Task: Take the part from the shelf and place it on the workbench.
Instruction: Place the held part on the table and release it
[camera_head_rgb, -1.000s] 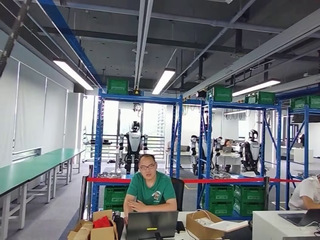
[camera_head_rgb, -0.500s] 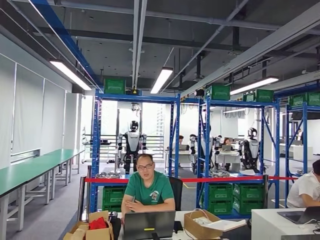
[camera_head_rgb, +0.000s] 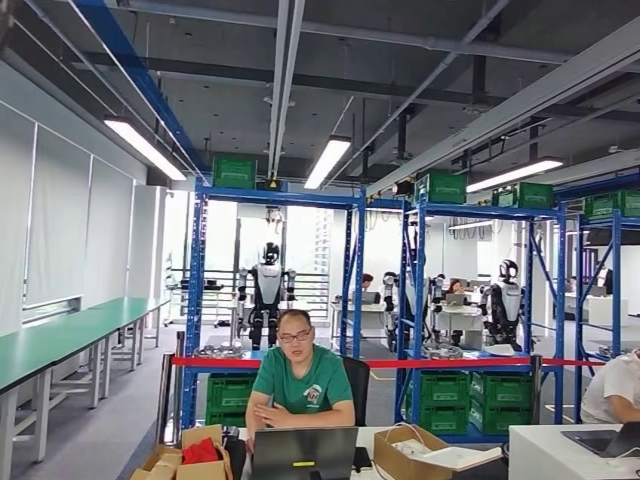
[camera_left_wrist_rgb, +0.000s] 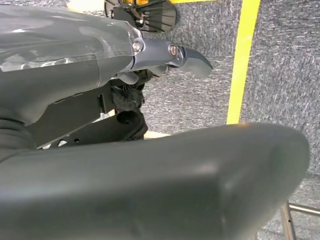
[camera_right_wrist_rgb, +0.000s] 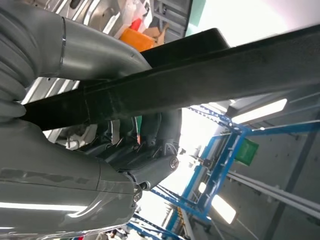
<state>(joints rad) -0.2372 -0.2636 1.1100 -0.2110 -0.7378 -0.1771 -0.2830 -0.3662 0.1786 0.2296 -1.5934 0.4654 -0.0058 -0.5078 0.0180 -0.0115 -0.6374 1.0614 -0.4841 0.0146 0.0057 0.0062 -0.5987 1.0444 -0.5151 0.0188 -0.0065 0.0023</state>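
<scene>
Right hand (camera_right_wrist_rgb: 124, 150) is clamped on a long dark part (camera_right_wrist_rgb: 211, 75), fingers wrapped under it so it rides across the palm for carrying; the left hand (camera_left_wrist_rgb: 113, 60) hangs over grey floor, and whether its fingers are apart or together I cannot tell. Just ahead sits a person (camera_head_rgb: 300, 385) behind a laptop (camera_head_rgb: 304, 452), blue shelves (camera_head_rgb: 355, 290) beyond, so my read is the part is off the shelf and the workbench is not yet reached.

Blue racks (camera_head_rgb: 355, 290) under ceiling strip lights (camera_head_rgb: 328, 160); green benches (camera_head_rgb: 68, 335) beside blinds.
</scene>
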